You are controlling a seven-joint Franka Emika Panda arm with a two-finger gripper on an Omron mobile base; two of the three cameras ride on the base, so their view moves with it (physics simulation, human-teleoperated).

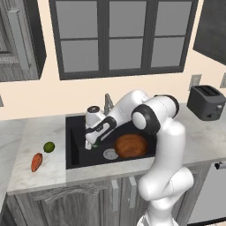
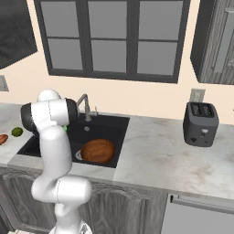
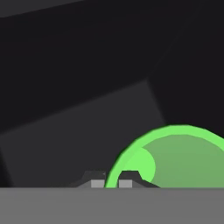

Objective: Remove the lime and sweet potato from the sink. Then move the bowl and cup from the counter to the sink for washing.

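Down in the sink (image 1: pixel 75 152), next to the bowl (image 1: pixel 130 145), the tool (image 3: pixel 107 183) is clamped on the green cup's (image 3: pixel 175 157) rim, so I'd lower it flat onto the basin floor before letting go, otherwise it probably tips.

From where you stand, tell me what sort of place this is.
A home kitchen, most likely. A matte black sink basin with a grey metal faucet is set into a pale marbled stone counter over grey wooden cabinets, and a dark two-slot toaster stands by the wall.
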